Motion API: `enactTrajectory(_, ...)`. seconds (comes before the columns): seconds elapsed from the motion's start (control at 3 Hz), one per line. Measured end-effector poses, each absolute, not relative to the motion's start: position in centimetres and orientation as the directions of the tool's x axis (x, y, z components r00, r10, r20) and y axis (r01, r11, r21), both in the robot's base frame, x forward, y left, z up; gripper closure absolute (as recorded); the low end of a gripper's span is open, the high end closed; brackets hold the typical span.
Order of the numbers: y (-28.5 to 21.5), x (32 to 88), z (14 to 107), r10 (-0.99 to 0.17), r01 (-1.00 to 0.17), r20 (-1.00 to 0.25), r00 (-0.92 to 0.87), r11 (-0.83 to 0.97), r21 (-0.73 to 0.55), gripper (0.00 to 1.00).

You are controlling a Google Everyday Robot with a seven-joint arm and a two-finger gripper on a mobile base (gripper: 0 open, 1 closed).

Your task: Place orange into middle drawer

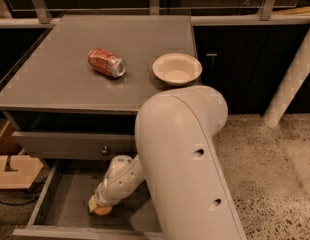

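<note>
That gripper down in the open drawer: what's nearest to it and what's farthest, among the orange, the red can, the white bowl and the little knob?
The gripper sits low in the open drawer.
1. Orange, right at it, in the drawer.
2. Knob, on the drawer front above.
3. Red can, tabletop, left side.
4. White bowl, tabletop, right side.
</note>
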State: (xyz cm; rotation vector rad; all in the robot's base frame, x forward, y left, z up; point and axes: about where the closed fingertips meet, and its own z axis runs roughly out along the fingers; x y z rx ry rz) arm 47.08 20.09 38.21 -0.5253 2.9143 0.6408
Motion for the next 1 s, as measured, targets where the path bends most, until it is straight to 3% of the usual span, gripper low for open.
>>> enactTrajectory(0.33,19.97,46.88,37.51,-0.308,-0.354,-0.176,-0.935,0.850,0.391,1.00)
enactTrajectory(1.0,19.96,46.88,37.50,-0.308,-0.354,-0.176,-0.935,0.850,0.391,0.58)
